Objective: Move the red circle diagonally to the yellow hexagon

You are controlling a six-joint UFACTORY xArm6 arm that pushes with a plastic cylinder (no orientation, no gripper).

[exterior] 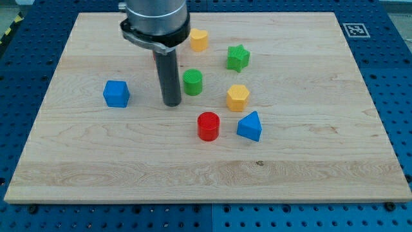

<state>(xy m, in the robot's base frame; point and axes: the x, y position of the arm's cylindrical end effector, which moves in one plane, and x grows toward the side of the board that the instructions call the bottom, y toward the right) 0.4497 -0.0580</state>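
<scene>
The red circle (208, 125) stands on the wooden board (96, 161), just below the middle. The yellow hexagon (237, 97) sits up and to the right of it, a short gap apart. My tip (172, 103) rests on the board up and to the left of the red circle, not touching it, and just left of the green circle (192, 82).
A blue triangle (250, 125) lies right of the red circle. A green star (237, 58) and a yellow heart-like block (199, 40) sit near the view's top. A blue cube-like block (116, 93) is at the left. The arm's body (156, 22) hangs over the board's top.
</scene>
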